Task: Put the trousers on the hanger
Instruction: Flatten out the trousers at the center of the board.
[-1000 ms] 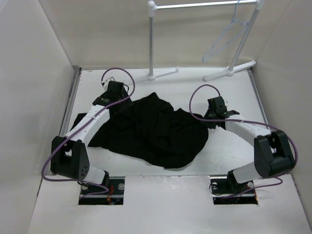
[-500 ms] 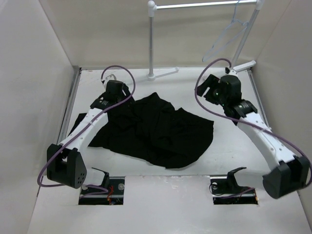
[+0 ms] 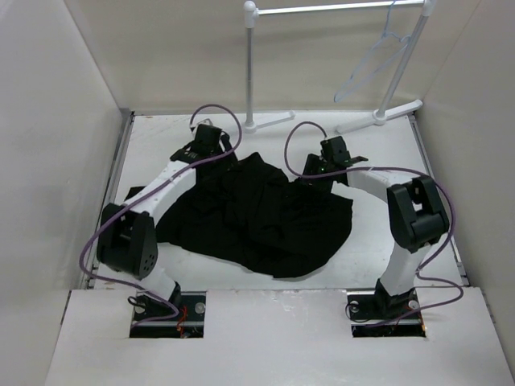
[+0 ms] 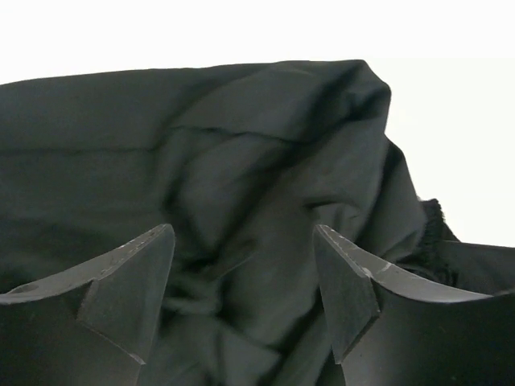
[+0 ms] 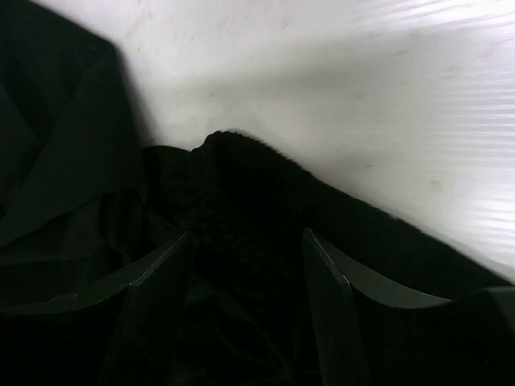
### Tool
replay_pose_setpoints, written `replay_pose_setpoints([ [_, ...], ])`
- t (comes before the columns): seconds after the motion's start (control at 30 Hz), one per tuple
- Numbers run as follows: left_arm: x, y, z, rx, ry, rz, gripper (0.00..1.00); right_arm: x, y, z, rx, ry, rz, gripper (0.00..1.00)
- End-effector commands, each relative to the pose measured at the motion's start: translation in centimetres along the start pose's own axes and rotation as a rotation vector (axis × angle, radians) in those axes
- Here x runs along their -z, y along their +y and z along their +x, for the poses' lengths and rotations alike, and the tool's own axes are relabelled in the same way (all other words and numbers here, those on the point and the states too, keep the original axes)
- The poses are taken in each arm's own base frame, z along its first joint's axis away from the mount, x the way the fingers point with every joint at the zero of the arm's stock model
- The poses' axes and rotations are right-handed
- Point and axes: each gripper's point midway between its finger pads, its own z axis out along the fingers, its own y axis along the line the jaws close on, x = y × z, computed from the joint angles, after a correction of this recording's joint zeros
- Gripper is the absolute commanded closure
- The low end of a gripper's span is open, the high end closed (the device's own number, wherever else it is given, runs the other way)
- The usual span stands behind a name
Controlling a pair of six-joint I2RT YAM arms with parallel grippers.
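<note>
The trousers (image 3: pixel 249 213) lay crumpled in the middle of the desk (image 3: pixel 386 241). The left pincer (image 3: pixel 208 145) stood at their far left edge, jaws apart, with fabric just ahead of its tips (nothing clamped). The right pincer (image 3: pixel 320 167) hovered over their far right edge, jaws likewise apart. The hanger (image 3: pixel 368 66) hung from the rack (image 3: pixel 249 72) at far right, well apart from both.

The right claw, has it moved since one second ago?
Yes. The right claw moved left and farther back, nearer the rack's left foot, now above the trousers' far edge.
</note>
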Motion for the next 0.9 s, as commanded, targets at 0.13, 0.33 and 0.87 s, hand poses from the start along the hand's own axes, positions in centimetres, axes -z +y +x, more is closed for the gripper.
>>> replay_pose_setpoints([
  [0.13, -2.5, -4.7, -1.3, -0.103, 0.006, 0.072, 0.28, -2.1, 3.5, -1.6, 0.024, -0.037, -0.130, 0.39],
  [0.33, -3.5, -2.3, -1.9, -0.081, -0.010, -0.008, 0.27, -2.5, 4.1, -2.0, 0.000, -0.068, -0.167, 0.85],
  [0.87, -4.4, 6.1, -3.6, 0.065, -0.031, -0.147, 0.23, 6.2, -2.6, 1.0, -0.204, -0.239, -0.046, 0.96],
])
